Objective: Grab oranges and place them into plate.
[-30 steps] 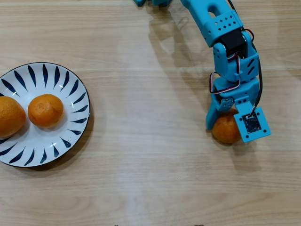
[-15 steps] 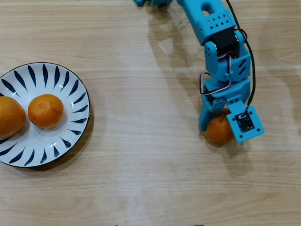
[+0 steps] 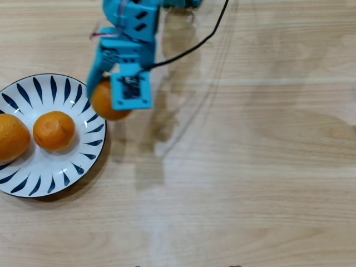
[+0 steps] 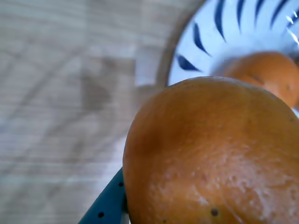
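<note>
My blue gripper [image 3: 108, 100] is shut on an orange [image 3: 104, 103], held above the table just over the plate's right rim in the overhead view. The white plate [image 3: 78, 161] with dark blue strokes lies at the left edge and holds two oranges: one near its middle [image 3: 54, 130], one cut off by the frame edge [image 3: 11, 137]. In the wrist view the held orange [image 4: 210, 158] fills the lower right, a blue fingertip [image 4: 105, 207] shows beneath it, and the plate [image 4: 201, 46] with another orange [image 4: 266, 74] lies beyond.
The wooden table [image 3: 239, 167] stretches to the right and below the plate. The arm's black cable [image 3: 194, 47] runs from the top edge down to the gripper. The arm's shadow [image 3: 161, 128] falls just right of the gripper.
The gripper has swung from the right side of the table to the left, carrying the orange up off the table and over to the plate's right rim.
</note>
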